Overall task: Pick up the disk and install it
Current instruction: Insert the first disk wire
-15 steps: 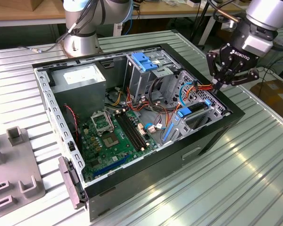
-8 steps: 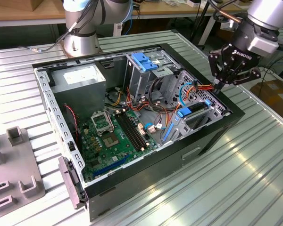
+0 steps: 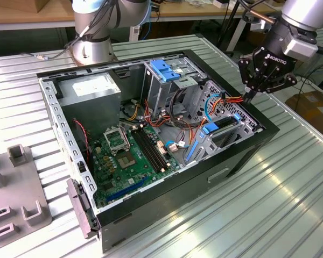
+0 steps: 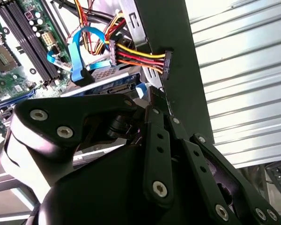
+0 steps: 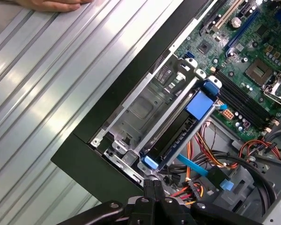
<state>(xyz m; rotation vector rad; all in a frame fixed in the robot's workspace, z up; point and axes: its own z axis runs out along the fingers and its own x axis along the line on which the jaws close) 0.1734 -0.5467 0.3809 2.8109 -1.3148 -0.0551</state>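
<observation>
Black jointed metal gripper (image 4: 157, 96) clenched empty at the corner of the open black computer case (image 3: 226, 166)

Bolted black links of the gripper are seen closest in both wrist views, and its fingertips (image 5: 149, 187) are pressed together with nothing caught between them. In the exterior view the gripper (image 3: 250, 95) is held over the case's corner at the exterior view's right, just beside a black plug (image 4: 167, 63) fed by yellow, red and orange wires. The disk (image 3: 224, 129), a flat dark silvery hard drive edged with blue plastic rails, is lodged in the metal bay inside that same corner, below the gripper. In the first wrist view the disk (image 5: 175, 138) is shown as a dark slab between the blue rail ends. A green motherboard (image 3: 132, 156) is laid across the case floor. A grey metal power-supply box (image 3: 91, 91) is mounted in the far corner, and a tall metal drive cage with a blue plastic handle (image 3: 164, 70) is set beside it. The case is rested on a ribbed silvery metal table (image 3: 280, 204), on which a person's hand (image 5: 51, 3) is laid, well apart from the gripper
</observation>
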